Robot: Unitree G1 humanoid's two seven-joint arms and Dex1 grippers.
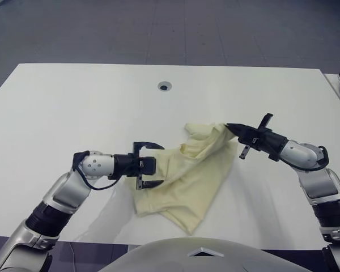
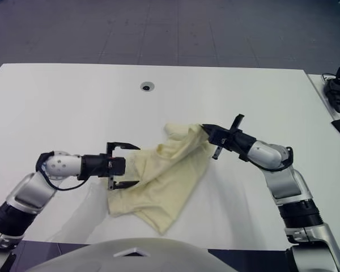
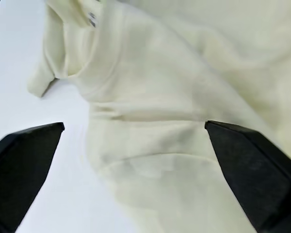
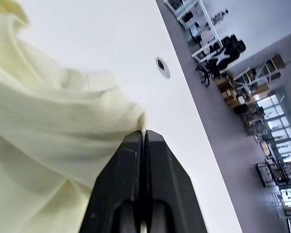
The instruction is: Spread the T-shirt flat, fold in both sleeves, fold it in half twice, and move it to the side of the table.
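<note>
A pale yellow T-shirt (image 1: 184, 181) lies crumpled on the white table (image 1: 73, 102), near its front edge and a little right of centre. My left gripper (image 1: 157, 165) is open at the shirt's left edge, one finger on each side of a fold; in the left wrist view its fingertips (image 3: 53, 133) straddle the cloth (image 3: 160, 73) near the collar. My right gripper (image 1: 229, 126) is shut on the shirt's upper right corner, lifting it slightly off the table. In the right wrist view the shut jaws pinch the fabric edge (image 4: 39, 121).
A round cable hole (image 1: 165, 86) sits in the table's far middle. Bare tabletop spreads to the left, right and far side of the shirt. Dark gear (image 2: 335, 85) lies on a neighbouring surface at the far right. Grey floor lies beyond the table.
</note>
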